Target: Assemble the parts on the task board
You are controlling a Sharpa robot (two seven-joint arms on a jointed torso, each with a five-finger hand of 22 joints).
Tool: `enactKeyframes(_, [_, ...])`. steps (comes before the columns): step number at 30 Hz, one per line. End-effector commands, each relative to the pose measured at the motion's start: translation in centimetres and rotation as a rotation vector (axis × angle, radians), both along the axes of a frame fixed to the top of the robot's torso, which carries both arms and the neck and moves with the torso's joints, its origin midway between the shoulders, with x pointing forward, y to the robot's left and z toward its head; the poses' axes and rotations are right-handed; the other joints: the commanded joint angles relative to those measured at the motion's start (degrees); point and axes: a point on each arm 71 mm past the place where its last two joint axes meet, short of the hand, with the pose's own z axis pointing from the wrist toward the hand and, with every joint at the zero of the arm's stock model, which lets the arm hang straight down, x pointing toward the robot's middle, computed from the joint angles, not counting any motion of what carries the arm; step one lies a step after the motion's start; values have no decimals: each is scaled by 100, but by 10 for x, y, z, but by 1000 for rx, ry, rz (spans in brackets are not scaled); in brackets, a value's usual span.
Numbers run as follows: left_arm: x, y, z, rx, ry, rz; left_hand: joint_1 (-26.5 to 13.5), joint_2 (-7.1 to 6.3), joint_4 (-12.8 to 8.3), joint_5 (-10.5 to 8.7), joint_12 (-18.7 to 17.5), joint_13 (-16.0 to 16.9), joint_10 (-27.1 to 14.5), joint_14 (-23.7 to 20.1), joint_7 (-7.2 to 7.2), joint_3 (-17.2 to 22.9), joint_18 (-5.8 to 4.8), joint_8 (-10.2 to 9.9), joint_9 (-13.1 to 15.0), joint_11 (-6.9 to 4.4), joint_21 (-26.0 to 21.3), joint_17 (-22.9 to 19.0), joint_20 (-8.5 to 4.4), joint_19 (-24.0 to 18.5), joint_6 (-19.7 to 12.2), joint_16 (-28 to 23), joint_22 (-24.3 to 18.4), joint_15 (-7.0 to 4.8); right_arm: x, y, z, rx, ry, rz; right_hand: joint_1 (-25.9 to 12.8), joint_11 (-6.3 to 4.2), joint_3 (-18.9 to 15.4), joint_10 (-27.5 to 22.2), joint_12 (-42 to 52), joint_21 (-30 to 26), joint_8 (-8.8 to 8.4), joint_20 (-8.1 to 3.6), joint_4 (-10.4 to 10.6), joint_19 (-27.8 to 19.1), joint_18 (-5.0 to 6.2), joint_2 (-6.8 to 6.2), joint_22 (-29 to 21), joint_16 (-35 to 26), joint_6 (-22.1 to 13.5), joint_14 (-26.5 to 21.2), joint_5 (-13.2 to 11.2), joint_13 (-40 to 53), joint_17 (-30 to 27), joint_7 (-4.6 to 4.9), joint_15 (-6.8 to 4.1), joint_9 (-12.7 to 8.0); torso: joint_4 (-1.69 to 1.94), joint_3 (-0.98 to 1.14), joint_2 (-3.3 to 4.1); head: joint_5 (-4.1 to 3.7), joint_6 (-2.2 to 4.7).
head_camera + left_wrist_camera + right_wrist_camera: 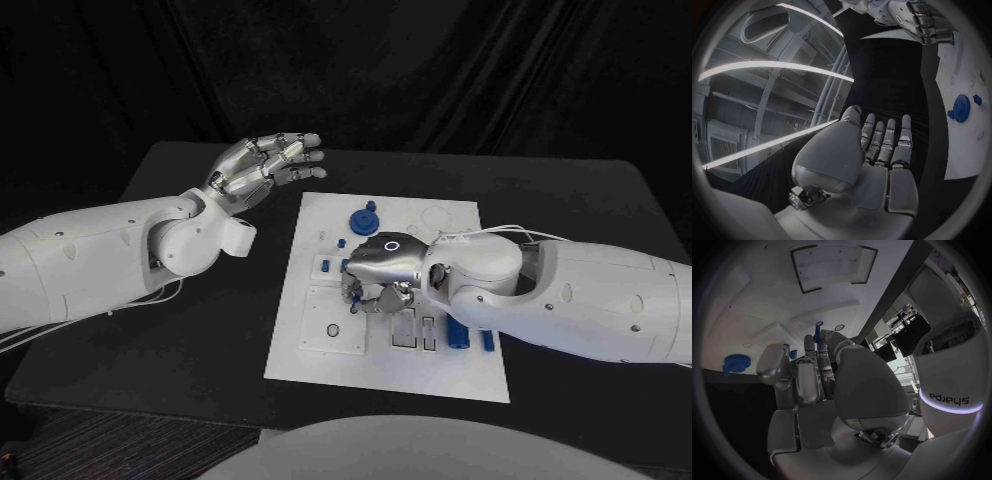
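Left hand (pixel 267 160) is hovering off the task board (pixel 361 370) at its 10 o'clock corner, fingers spread, grasping nothing. Right hand (pixel 378 275) is reaching over the board's centre, fingers curling down; whether it is grasping a part, I cannot tell. Blue gear (pixel 362 219) is lying at 12 o'clock of that hand, 2 blue pegs (pixel 457 333) at 4 o'clock.
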Motion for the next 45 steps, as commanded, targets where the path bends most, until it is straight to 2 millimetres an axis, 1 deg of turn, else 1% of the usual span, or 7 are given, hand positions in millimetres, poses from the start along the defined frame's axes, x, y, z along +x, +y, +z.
enactKeyframes(1, [-1,0,7,-78,-81,1,63,10,-40,11,27,-6,-51,-1,30,19,55,26,-8,8,-32,-11,2,30,-1,24,-9,58,-1,-1,-3,-26,4,-12,41,-76,34,119,-24,-20,-18,-5,-7,5,-23,-5,767,-20,-12,120,-5,-6,-4,26,-16,-5,4,-1,-1,10,0])
enactKeyframes(13, [-1,0,7,-77,-78,-2,70,18,-46,11,28,-6,-54,-1,32,30,54,26,-9,7,-33,-13,1,30,-2,25,-10,59,-2,1,-4,-26,-6,-1,51,-73,39,123,-39,-24,-33,-3,-15,2,-22,-10,766,-20,-17,119,-3,-14,-2,30,-13,-16,3,-1,-3,25,0])
enactKeyframes(36, [0,-1,5,-74,-70,-10,81,27,-57,10,30,-6,-60,-1,33,46,52,26,-12,5,-36,-16,0,31,-6,28,-10,63,-4,6,-10,-38,8,4,73,-63,42,144,-62,-44,-82,2,-39,-9,-19,-30,761,-35,-45,111,-7,-25,-19,46,-7,-50,5,-3,-4,31,0])
enactKeyframes(42, [0,-1,5,-72,-66,-11,89,35,-64,11,32,-6,-62,0,34,60,51,27,-14,4,-37,-18,0,31,-8,31,-11,67,-6,7,-11,-33,13,12,53,-51,33,134,-85,-51,-118,10,-29,-14,-19,-36,760,-37,-69,109,-48,-32,-18,59,5,-75,6,-3,-5,40,0])
enactKeyframes(43, [0,-1,5,-71,-66,-10,89,35,-64,11,32,-6,-62,0,34,60,51,27,-14,4,-37,-18,0,31,-8,31,-11,67,-6,7,-11,-32,13,13,43,-45,26,121,-104,-60,-144,16,-21,-20,-18,-34,757,-39,-82,106,-128,-37,-18,66,14,-94,5,-2,-6,41,0])
enactKeyframes(45, [0,-1,5,-69,-64,-10,98,47,-72,12,36,-5,-63,2,35,76,50,28,-15,6,-39,-20,-1,31,-9,35,-11,69,-6,7,-12,-32,14,14,35,-34,18,100,-120,-82,-174,24,-14,-31,-15,-37,752,-39,-106,103,-196,-40,-16,75,21,-114,4,-3,-6,41,0])
